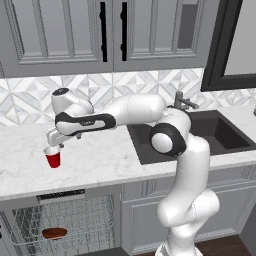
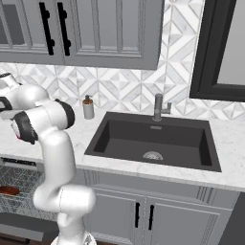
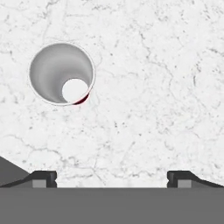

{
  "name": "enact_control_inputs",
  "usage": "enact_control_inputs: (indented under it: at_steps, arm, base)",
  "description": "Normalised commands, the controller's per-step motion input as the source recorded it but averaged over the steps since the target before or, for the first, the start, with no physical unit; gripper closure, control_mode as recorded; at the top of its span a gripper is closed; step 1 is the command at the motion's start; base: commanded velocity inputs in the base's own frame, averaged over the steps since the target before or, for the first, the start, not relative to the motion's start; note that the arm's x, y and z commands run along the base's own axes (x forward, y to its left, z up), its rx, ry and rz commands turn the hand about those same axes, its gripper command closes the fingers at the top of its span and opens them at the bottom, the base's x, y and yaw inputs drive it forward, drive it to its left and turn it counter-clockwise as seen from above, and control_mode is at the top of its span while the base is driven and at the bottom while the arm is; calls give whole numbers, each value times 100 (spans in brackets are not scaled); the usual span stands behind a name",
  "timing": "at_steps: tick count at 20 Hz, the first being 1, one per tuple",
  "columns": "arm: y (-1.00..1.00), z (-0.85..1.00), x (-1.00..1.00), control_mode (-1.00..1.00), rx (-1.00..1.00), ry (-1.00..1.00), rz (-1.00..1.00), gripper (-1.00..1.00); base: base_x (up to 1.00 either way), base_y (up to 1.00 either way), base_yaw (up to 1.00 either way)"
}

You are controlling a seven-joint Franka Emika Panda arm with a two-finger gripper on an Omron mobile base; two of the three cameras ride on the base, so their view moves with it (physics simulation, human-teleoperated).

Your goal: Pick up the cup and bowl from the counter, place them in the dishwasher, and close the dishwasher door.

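The red cup point(image 1: 52, 158) stands upright on the marble counter point(image 1: 100, 160), near its front edge and well to the left of the black sink point(image 1: 200, 135). The pincer point(image 1: 56, 145) hangs just above the cup's white rim, pointing down at the worktop, with the white arm stretched out leftward from the base across the counter. Seen from the hand camera, the cup point(image 3: 61, 73) shows its open white inside from straight above, a sliver of red wall peeking out at one side; it sits up and to the left in that picture, off the line between the two dark fingertips point(image 3: 43, 178), which stand far apart with bare marble between them, so the pincer is released and grasps nothing. Below the counter the dishwasher point(image 1: 65, 220) is open, its wire rack point(image 1: 95, 220) pulled into sight under the thin dark control strip, and the reddish-brown bowl point(image 1: 54, 233) lies inside the rack near its left part. In the right base picture the bowl point(image 2: 8, 190) shows again in the rack at the far left, while a grey soap dispenser point(image 2: 88, 107) with a brown top stands on the counter just left of the sink point(image 2: 153, 139), and a faucet point(image 2: 159, 107) rises behind the basin
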Motion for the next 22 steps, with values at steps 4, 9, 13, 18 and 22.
enact_control_inputs:
  at_steps: [4, 9, 13, 18, 22]
  arm:
    - [0, -43, 19, -100, 0, -4, 0, -100]
    - [13, -22, 8, -100, 8, -2, 0, -100]
    - [0, -5, 44, -100, 28, 2, -7, -100]
    - [10, -37, 2, -100, 9, 0, -8, -100]
    - [33, -9, 0, -100, 0, 2, 0, -100]
  base:
    - [0, 0, 0]
    - [0, 0, 0]
    - [0, 0, 0]
    - [0, 0, 0]
    - [0, 0, 0]
